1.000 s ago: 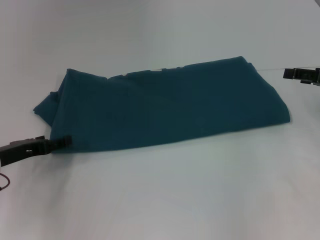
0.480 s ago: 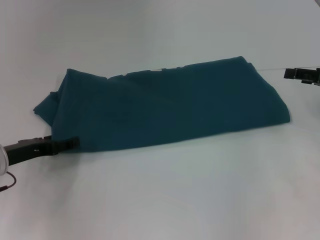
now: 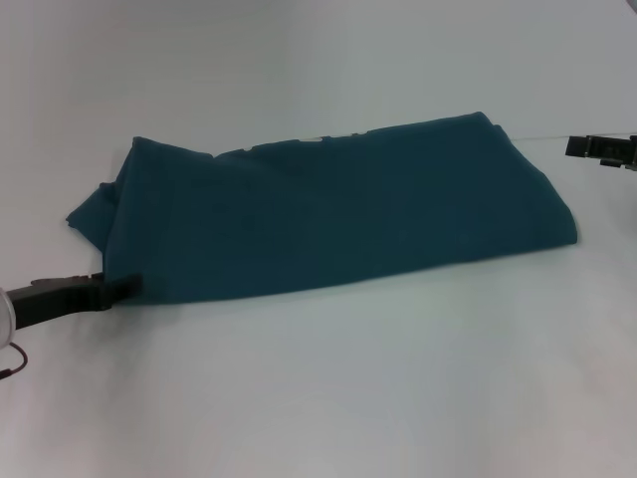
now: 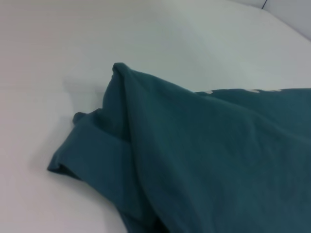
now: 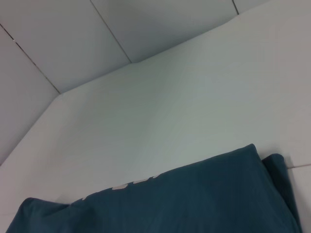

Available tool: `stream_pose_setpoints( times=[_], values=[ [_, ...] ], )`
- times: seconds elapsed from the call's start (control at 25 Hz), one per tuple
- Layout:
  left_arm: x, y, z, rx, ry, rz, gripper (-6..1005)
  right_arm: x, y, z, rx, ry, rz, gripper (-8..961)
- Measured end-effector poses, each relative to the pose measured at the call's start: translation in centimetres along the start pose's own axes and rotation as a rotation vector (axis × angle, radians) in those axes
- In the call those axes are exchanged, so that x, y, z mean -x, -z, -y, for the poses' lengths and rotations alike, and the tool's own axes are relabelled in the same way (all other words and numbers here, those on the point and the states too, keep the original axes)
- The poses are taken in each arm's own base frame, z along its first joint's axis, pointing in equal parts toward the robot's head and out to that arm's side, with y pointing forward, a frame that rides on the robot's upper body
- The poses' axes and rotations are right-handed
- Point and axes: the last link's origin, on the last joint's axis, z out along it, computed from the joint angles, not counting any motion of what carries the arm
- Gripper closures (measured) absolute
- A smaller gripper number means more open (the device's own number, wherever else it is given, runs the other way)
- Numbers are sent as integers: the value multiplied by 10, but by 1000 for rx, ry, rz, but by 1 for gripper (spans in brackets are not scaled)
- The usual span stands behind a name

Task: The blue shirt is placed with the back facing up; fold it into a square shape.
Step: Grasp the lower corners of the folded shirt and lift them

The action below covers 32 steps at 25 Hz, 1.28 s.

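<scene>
Touching left hand point(image 3: 127, 287): blue shirt point(image 3: 338, 214) corner.

**Count on the desk**

You have one shirt point(image 3: 328, 209) in front of you, a single dark teal piece lying folded into a long band on one white desk point(image 3: 328, 398). You can count two grippers in the head view: the left gripper point(image 3: 127, 286) at the shirt's near left corner, and the right gripper point(image 3: 597, 149) off its far right corner. That is one shirt, one desk, two grippers.
</scene>
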Motion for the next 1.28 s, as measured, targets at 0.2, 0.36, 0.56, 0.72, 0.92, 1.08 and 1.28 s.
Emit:
stream_pose_setpoints(
  times=[0.2,0.36,0.56,0.72,0.92,1.08,1.28],
  values=[
    [0,-1,1,-9,-1,10,588,-1,0,0,-1,-2,0,150],
    [-2,-2,0,-6,-5,7,660,-1,0,0,-1,-2,0,151],
    [-4,-2,-1,-4,-8,6,751,-3,-2,5,-39,2,-18,151],
    [-5,-2,-2,-3,-10,3,899,-8,-10,8,-98,6,-65,151],
    [-11,0,1,-19,-1,-12,993,-16,-25,8,-178,30,-132,150],
    [-14,0,1,-22,-5,-17,991,-20,-30,9,-224,33,-151,149],
    [-18,-1,-1,-17,-10,-20,988,-27,-37,11,-257,33,-155,164]
  ],
)
